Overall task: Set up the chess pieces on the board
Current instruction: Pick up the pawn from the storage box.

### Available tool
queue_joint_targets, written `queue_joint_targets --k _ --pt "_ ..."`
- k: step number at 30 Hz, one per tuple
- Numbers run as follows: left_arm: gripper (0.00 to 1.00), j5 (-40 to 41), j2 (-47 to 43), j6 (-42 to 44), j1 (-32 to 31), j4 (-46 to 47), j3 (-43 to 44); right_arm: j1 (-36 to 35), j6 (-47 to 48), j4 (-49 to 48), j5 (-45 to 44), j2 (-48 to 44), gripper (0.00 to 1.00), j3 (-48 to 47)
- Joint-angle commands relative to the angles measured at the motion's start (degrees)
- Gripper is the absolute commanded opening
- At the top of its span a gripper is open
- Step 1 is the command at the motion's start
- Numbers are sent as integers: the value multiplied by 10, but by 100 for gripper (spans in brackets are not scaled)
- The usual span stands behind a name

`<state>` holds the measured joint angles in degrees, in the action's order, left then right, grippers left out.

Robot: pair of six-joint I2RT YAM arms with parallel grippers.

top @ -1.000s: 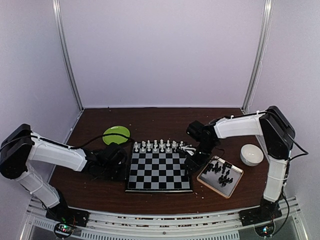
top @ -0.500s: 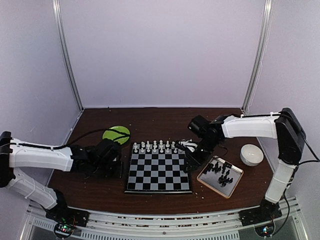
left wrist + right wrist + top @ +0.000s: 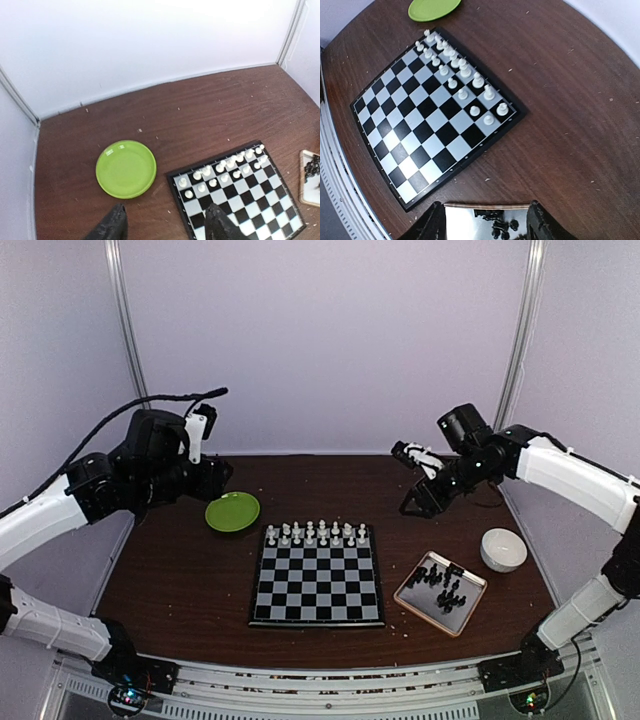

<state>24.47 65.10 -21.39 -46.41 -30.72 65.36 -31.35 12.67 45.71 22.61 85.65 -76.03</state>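
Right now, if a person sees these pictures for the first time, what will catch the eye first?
The board in the middle of the table draws the eye, with the white pieces standing in two rows along its far edge. To its right, the black pieces lie clustered in a tray, none yet on the board. A bright green plate sits beyond the board's far left corner.

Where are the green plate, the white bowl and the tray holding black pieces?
green plate [image 3: 232, 511], top view, centre.
white bowl [image 3: 503, 547], top view, inner hollow.
tray [image 3: 422, 600], top view, bare floor, left part.
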Motion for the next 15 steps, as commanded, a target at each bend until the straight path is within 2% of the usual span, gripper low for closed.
queue_joint_targets --k 1,4,6,7,9,10,12,15 --pt "75 33 24 127 18 55 46 51 24 -6 -14 -73 56 -13" --pt "86 20 53 158 41 93 71 88 41 2 -29 -109 57 -19" --pt "89 18 80 154 62 110 88 112 60 8 -46 -135 60 -13" --pt "92 14 94 140 75 112 95 123 74 4 -45 -148 66 1" --pt "95 -20 119 89 110 91 117 134 106 6 -55 -164 88 48" --pt "95 -50 128 66 128 85 119 134 130 20 -51 -159 92 66" --pt "94 -110 131 50 160 106 97 135 128 47 -54 -125 89 58" --pt "94 -129 126 62 173 147 52 141 175 69 -27 -93 80 57"
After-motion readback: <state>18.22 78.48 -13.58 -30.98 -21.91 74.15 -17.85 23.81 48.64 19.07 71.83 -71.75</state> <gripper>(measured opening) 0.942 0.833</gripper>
